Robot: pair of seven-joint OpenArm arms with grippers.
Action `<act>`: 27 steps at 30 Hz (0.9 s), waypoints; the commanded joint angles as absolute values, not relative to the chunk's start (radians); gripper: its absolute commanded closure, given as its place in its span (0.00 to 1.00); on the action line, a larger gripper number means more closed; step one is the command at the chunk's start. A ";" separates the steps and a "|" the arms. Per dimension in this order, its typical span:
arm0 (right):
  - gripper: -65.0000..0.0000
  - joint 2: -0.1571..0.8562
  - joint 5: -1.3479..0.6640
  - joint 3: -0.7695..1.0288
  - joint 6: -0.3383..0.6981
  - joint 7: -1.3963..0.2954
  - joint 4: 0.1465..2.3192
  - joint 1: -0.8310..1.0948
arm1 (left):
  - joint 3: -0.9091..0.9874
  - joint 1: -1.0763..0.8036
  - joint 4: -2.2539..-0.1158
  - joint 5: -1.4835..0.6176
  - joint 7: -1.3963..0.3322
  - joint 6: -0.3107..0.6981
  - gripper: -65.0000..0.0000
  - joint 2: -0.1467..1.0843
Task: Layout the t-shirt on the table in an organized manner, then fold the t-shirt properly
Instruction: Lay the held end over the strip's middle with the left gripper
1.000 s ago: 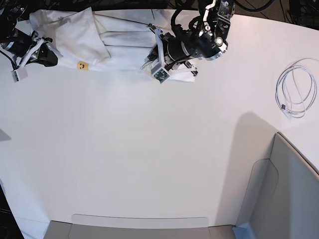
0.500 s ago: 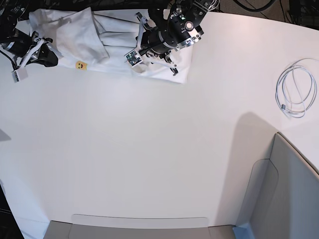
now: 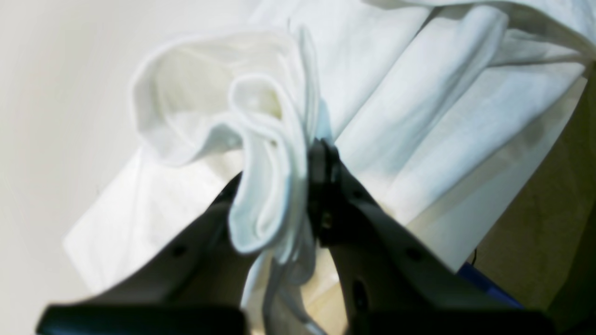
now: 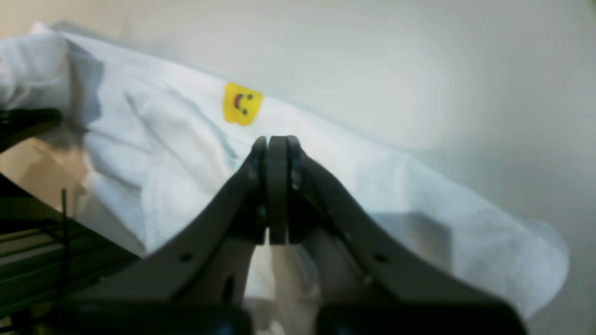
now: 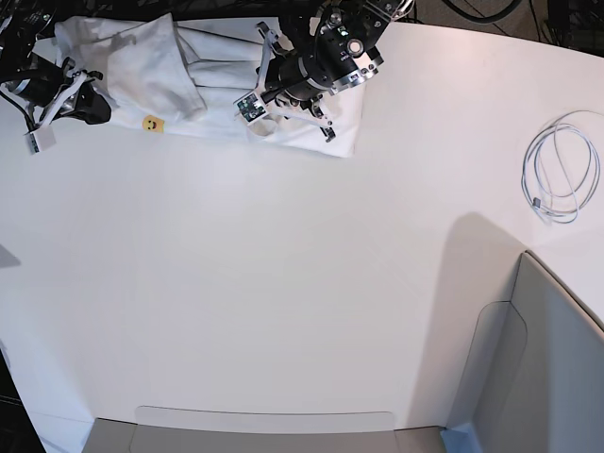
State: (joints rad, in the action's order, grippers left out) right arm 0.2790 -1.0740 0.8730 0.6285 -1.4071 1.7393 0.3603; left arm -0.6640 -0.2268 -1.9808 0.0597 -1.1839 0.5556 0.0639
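The white t-shirt [image 5: 151, 66] lies bunched along the far left edge of the table [image 5: 283, 283], with a small yellow smiley print [image 5: 151, 123] at its near hem. In the left wrist view, my left gripper [image 3: 274, 200] is shut on a wad of folded hem of the t-shirt [image 3: 260, 139], lifted above the rest of the cloth. In the base view, this left gripper [image 5: 272, 119] sits over the shirt's right part. My right gripper [image 4: 274, 186] hangs shut just above the t-shirt [image 4: 326, 186], near the smiley print [image 4: 241, 103], with nothing seen between its fingers. It is at the shirt's left end [image 5: 90, 106].
A coiled white cable [image 5: 562, 170] lies at the right of the table. A grey angular bin [image 5: 547, 368] stands at the lower right, and a grey strip [image 5: 264, 429] runs along the near edge. The shirt lies close to the table's far edge.
My left gripper has carried its pinch of cloth leftward and slightly away, dragging the shirt's right side with it. The right arm has barely shifted.
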 commanded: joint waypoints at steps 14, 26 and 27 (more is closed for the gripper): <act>1.00 0.297 -1.096 0.878 0.630 -1.396 1.751 0.357 | -0.671 -0.222 -1.998 0.044 -1.175 0.559 0.80 0.054; 1.00 0.295 -1.095 0.878 0.630 -1.396 1.751 0.344 | -0.664 -0.179 -2.000 0.051 -1.178 0.559 0.77 0.050; 1.00 0.295 -1.095 0.878 0.630 -1.396 1.751 0.344 | -0.662 -0.177 -2.000 0.051 -1.190 0.559 0.77 0.050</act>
